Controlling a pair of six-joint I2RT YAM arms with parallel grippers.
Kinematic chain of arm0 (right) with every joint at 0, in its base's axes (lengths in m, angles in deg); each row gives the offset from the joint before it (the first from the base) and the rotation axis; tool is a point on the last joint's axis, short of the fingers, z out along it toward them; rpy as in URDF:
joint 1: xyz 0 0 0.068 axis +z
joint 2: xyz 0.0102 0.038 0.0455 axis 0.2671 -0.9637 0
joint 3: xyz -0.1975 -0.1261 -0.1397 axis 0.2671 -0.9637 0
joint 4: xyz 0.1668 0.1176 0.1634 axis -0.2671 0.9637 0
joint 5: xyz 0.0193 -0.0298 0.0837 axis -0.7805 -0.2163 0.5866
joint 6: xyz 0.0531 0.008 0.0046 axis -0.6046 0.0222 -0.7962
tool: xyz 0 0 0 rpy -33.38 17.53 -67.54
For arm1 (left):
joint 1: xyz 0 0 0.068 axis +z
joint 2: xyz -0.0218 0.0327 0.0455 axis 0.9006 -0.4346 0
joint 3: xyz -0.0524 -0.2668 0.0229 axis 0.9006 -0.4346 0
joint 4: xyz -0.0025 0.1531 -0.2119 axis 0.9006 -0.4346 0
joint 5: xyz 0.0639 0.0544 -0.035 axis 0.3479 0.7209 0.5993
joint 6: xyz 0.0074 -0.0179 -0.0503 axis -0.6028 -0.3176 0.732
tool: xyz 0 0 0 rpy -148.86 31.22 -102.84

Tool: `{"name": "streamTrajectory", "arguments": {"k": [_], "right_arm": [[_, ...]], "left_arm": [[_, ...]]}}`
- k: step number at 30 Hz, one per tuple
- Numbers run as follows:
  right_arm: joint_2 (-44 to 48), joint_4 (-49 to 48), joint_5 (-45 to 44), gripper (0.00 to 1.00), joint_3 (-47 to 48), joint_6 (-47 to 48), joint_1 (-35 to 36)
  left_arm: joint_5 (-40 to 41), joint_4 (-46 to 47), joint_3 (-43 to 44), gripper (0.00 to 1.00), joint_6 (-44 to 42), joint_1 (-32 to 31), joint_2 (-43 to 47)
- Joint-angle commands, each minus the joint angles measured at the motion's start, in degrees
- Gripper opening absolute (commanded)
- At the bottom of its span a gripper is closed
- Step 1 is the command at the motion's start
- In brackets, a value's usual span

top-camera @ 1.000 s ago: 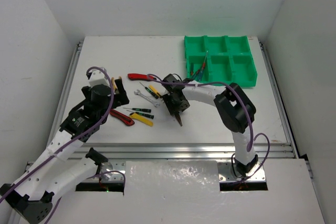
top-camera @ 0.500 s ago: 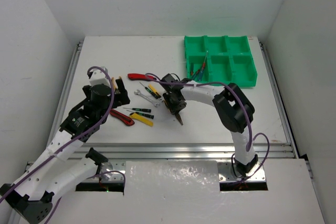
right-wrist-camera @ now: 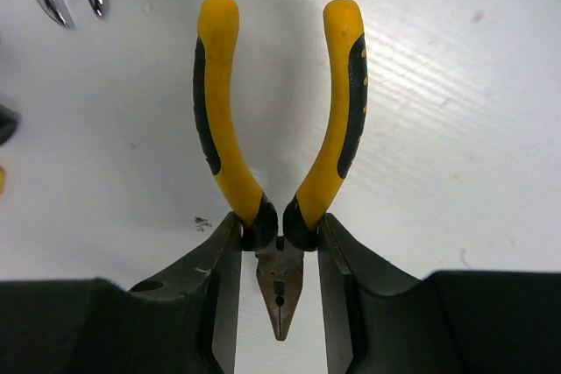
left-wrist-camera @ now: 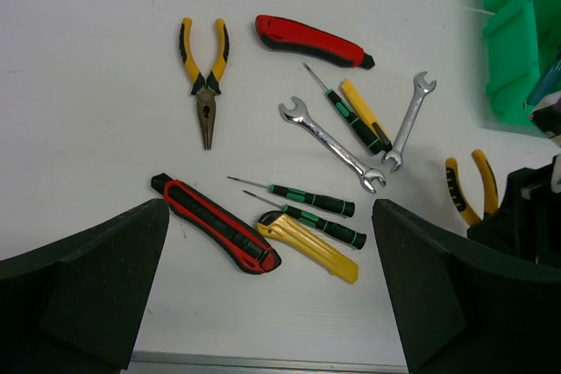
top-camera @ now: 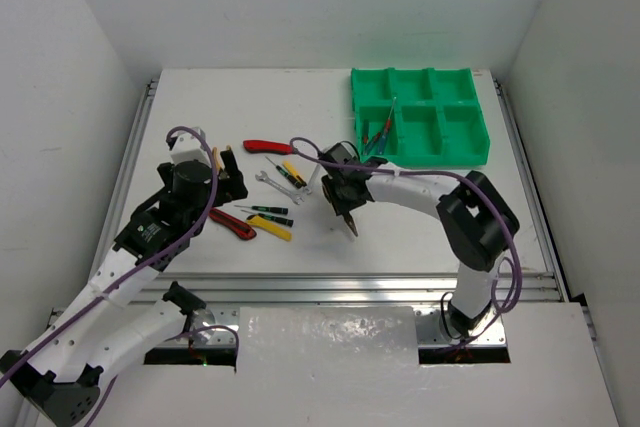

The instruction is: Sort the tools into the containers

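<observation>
One pair of pliers (right-wrist-camera: 219,129) pinched at its pivot by right end effector (right-wrist-camera: 280,238), near the loose tools (left-wrist-camera: 333,137), well short of tray (top-camera: 440,160). Noted left end effector (left-wrist-camera: 270,216) wide above them. Risk: narrow hold at pivot; pliers may swing or slip in transit, handles catching tray wall.

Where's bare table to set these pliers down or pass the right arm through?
Bare: the far table behind the far red utility knife; the near-edge strip right of the right tool, short of the green tray. Crowded: wrenches, screwdrivers, yellow utility knife left of it.
</observation>
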Motion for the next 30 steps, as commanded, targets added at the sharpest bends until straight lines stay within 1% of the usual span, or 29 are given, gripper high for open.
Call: {"name": "streamTrajectory", "arguments": {"k": [1, 2, 4, 7, 9, 10, 12, 13, 15, 16, 19, 22, 30], "right_arm": [[5.49, -2.29, -3.47, 0.0, 1.73, 0.54, -1.91], [6.01, -2.11, -3.64, 0.0, 1.99, 0.89, -2.79], [7.15, -1.42, -3.12, 0.0, 3.74, 2.03, -6.82], [7.08, -0.1, -3.65, 0.0, 9.01, 5.11, -15.24], [6.29, -0.18, -4.0, 0.0, 14.19, 8.0, -18.43], [4.8, -0.53, -4.52, 0.0, 17.69, 9.93, -21.14], [1.39, -0.36, -5.05, 0.0, 21.31, 11.35, -23.27], [0.06, 0.08, -4.88, 0.0, 25.5, 11.61, -25.62], [-2.84, 0.78, -5.05, 0.0, 29.22, 12.14, -27.75], [-6.08, 0.96, -5.4, 0.0, 32.89, 12.41, -29.67], [-11.88, 1.32, -5.76, 0.0, 38.09, 12.32, -33.19], [-15.41, -0.26, -4.71, 0.0, 39.69, 12.41, -35.31], [-20.17, 0.35, -3.56, 0.01, 42.42, 13.55, -36.81]], "left_arm": [[-0.16, 2.24, -0.03, 1.0, -0.59, 0.37, 0.53], [-0.16, 2.24, -0.03, 1.0, -0.59, 0.37, 0.53], [-0.16, 2.24, -0.03, 1.0, -0.59, 0.37, 0.44], [-0.16, 2.24, -0.03, 1.0, -0.59, 0.37, 0.18], [-0.25, 2.24, -0.03, 1.0, -0.59, 0.37, 0.0], [-0.25, 2.33, -0.03, 1.0, -0.59, 0.37, -0.08], [-0.34, 2.24, -0.03, 1.0, -0.59, 0.37, -0.09], [-0.25, 2.33, -0.03, 1.0, -0.59, 0.37, -0.09], [-0.25, 2.33, -0.03, 1.0, -0.59, 0.37, -0.09], [-0.34, 2.41, -0.03, 1.0, -0.68, 0.45, -0.35], [-0.51, 2.42, -0.03, 1.0, -0.77, 0.45, -1.05], [-0.78, 2.5, -0.03, 1.0, -0.86, 0.45, -1.49], [-1.57, 2.68, 0.23, 1.0, -1.21, 0.54, -3.25]]}}
